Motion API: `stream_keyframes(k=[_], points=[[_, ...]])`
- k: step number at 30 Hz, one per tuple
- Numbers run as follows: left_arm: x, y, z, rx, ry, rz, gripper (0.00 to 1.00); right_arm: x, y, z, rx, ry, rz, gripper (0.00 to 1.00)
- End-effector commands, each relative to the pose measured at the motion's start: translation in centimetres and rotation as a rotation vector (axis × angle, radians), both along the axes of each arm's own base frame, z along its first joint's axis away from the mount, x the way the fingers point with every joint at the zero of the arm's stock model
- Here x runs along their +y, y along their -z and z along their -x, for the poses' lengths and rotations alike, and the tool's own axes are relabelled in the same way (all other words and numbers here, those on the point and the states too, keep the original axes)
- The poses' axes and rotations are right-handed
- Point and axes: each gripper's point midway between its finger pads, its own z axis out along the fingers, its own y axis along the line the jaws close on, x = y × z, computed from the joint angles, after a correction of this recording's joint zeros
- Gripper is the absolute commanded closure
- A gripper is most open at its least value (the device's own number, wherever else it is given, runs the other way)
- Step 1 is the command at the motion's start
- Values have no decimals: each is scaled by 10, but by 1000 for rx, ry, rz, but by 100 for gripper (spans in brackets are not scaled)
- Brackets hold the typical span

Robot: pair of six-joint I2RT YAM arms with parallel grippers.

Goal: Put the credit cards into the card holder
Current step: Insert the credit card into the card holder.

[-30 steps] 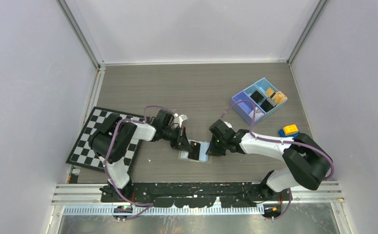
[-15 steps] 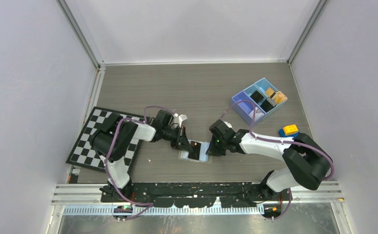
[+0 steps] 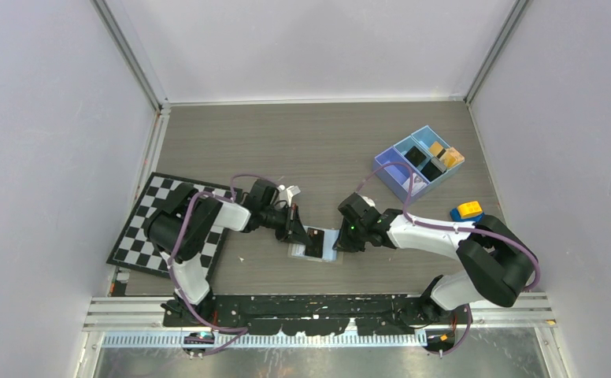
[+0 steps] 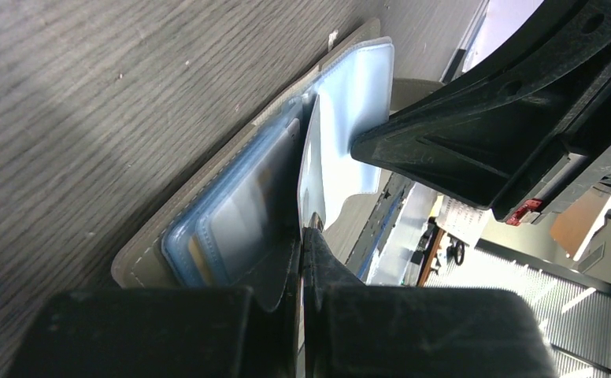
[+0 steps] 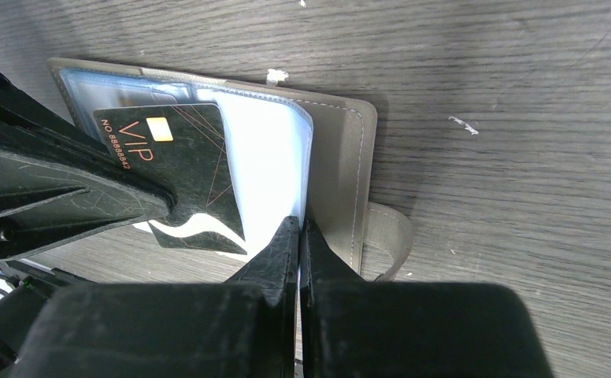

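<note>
near the middle of the table (image 3: 326, 142), toward its near edge, the card holder (image 5: 342, 157) lies open, pale blue side up. right gripper (image 5: 299, 230) is pinched shut on the edge of the holder's pale blue inner leaf. left gripper (image 4: 303, 236) is clamped on one black vip card (image 5: 184, 165), which sits over the pockets; can't tell if it's in a slot. count: one holder, one loose card. snap tab sticks out past the cover edge. checkered mat (image 3: 133, 236) on the left and blue tray (image 3: 383, 165) at far right are both well apart from the holder.
</note>
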Motion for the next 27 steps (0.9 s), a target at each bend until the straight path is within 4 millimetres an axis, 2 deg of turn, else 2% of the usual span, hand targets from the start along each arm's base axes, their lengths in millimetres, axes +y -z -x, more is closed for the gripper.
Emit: stream_keyframes(k=[1, 15, 27], points=[[16, 26, -8, -41, -90, -141, 100, -7, 9, -2, -14, 17, 56, 99], [28, 24, -4, -40, -83, -161, 100, -7, 10, -2, -12, 19, 56, 99], [20, 21, 0, -13, -54, -108, 100, -6, 9, -3, -13, 15, 55, 100]])
